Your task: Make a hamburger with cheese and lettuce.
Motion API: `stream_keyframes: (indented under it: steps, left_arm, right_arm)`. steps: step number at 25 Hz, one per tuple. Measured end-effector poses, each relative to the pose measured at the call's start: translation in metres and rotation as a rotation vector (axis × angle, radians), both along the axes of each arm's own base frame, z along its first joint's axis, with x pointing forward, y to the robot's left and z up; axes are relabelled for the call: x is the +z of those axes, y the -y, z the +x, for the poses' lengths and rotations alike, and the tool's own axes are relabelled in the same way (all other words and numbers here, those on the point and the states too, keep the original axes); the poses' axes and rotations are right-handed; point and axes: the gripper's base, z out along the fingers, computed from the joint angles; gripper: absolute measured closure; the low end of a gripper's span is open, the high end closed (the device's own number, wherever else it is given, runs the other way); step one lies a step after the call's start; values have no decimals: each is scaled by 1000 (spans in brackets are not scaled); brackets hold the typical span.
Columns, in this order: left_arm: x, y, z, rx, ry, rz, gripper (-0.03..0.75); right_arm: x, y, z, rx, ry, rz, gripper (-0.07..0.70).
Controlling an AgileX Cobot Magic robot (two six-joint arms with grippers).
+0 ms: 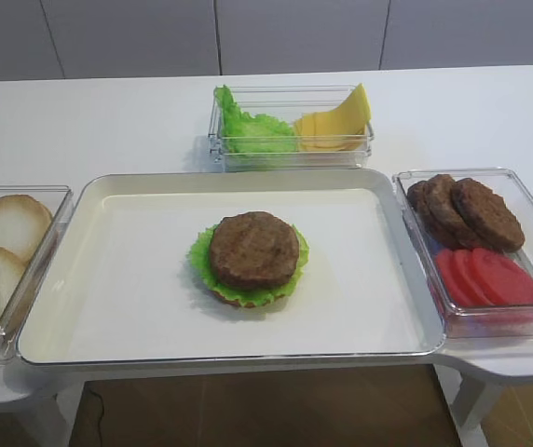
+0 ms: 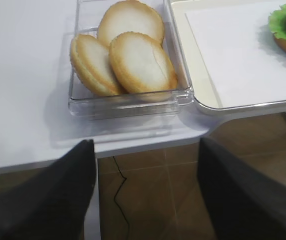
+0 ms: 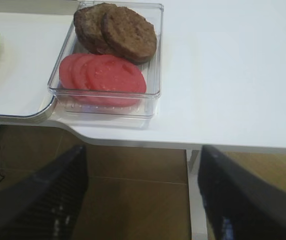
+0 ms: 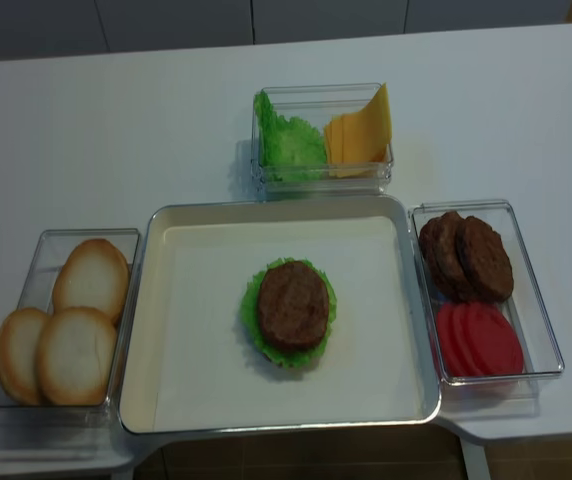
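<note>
Both fingers (image 3: 143, 200) open, hamburger (image 1: 252, 256) well apart.

White table (image 4: 116, 130) laid out with a tray and three clear boxes.
The metal tray (image 4: 146, 330) sits at the front edge; touching its left side is a box of bun halves (image 4: 61, 330), on its right a box of patties and tomato slices (image 4: 531, 300), behind it a box of lettuce and cheese (image 4: 323, 135).

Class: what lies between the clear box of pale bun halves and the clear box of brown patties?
The white tray holding the hamburger, clearest in the overhead view.
</note>
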Motion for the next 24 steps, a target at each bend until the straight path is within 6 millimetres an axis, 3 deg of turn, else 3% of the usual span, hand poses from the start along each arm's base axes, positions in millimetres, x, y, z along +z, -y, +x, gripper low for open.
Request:
stream_keyframes:
  steps: [24]
  left_arm:
    - [0,0,0,-1,0,-1,244]
  right_arm:
    - [0,0,0,-38,-3,22,94]
